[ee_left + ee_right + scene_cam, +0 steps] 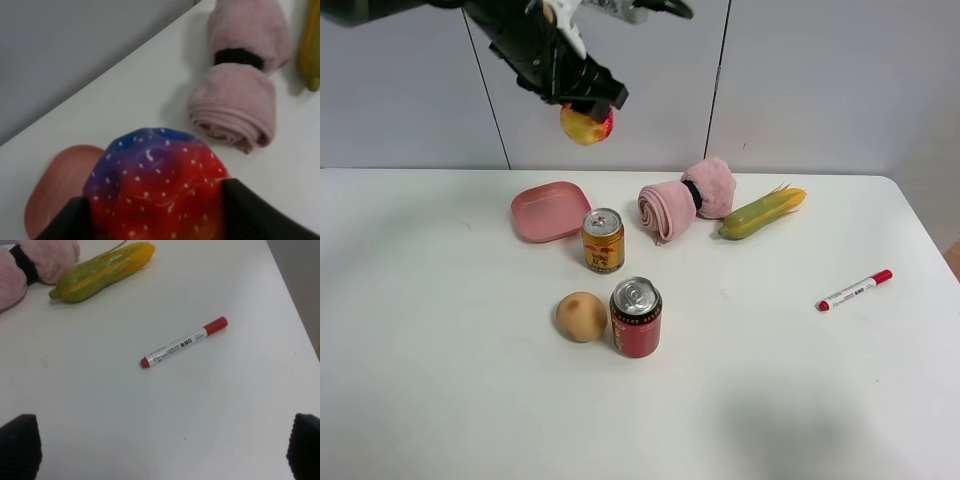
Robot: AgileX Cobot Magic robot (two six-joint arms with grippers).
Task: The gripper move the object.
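My left gripper (588,100) is shut on the object (586,126), a bumpy red and yellow ball-like fruit toy. It holds the toy high in the air, above the back of the table near the pink plate (548,212). In the left wrist view the toy (155,185) fills the space between the two black fingers (252,212), with the plate (57,180) to the left of it. My right gripper (162,447) is open and empty above the white table near a red-capped marker (182,342). It does not show in the exterior view.
On the white table (440,380) stand a gold can (603,240) and a red can (636,317), with a smooth tan round fruit (581,316) beside the red can. A rolled pink towel (685,198), a corn cob (761,212) and the marker (855,290) lie to the right.
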